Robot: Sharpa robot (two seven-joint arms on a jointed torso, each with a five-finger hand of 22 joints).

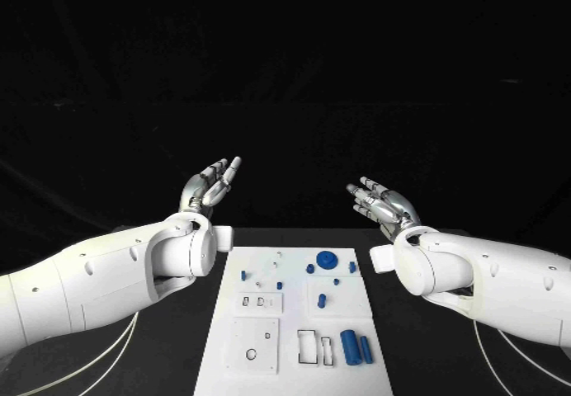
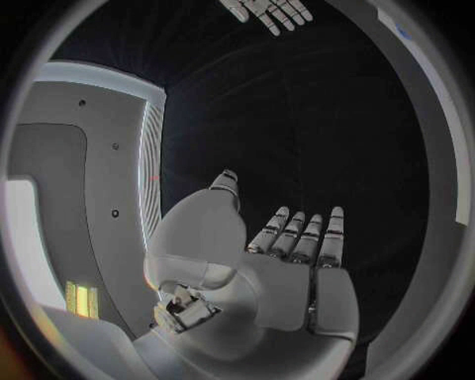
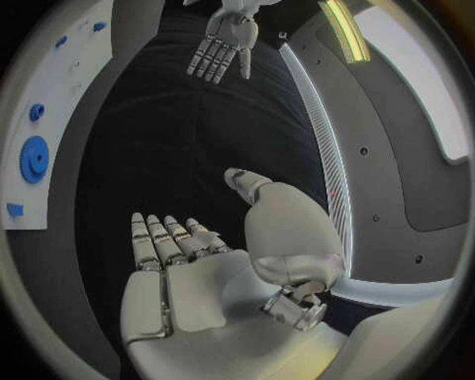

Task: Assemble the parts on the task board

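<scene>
The white task board [image 1: 298,363] lies in the middle of the table, near the front edge. On it rest small blue parts: a round gear [image 1: 326,258], a small knob [image 1: 310,269], a thick cylinder [image 1: 351,346], a slimmer piece [image 1: 365,347] beside it, and several small pegs [image 1: 245,275]. My left hand [image 1: 209,186] is raised above the table beyond the board's far left corner, fingers straight and apart, holding nothing; its palm [image 2: 287,269] is bare. My right hand [image 1: 381,201] is raised beyond the far right corner, likewise open, its palm [image 3: 188,277] bare. The board's edge [image 3: 50,142] shows a blue gear [image 3: 32,158].
Black table surface [image 1: 167,363] flanks the board on both sides. White cables [image 1: 107,363] hang under my left arm by the front left. Each wrist view shows the other hand across from it: right hand [image 2: 267,11], left hand [image 3: 226,43].
</scene>
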